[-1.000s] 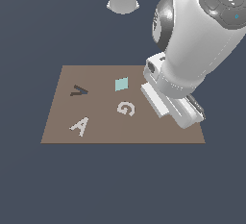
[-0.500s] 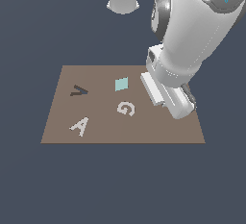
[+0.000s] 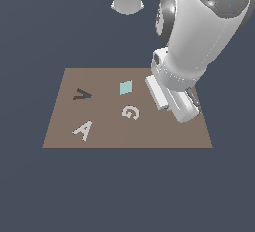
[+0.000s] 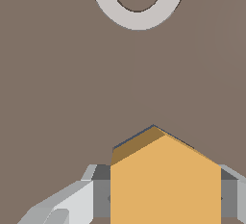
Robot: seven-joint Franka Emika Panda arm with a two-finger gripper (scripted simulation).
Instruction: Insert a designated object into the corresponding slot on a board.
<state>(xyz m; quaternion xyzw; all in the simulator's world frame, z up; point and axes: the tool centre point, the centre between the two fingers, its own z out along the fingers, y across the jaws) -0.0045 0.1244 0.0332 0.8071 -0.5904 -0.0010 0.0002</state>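
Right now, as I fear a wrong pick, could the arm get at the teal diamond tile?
Probably not to grasp it: the way across the board to the teal diamond tile looks free, but the end effector is full, shut on the orange block.

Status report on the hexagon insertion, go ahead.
Gripper shut on orange hexagonal block. Held over the board, near the letter G. Slot barely visible, arm blocks that side. Nothing else in the way.

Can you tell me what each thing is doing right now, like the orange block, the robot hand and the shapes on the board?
orange block: held between the fingers, above the board.
gripper: shut on the orange block.
board: lying flat.
letter G: set in the board.
letter A: set in the board.
teal diamond: set in the board.
V cutout: empty.
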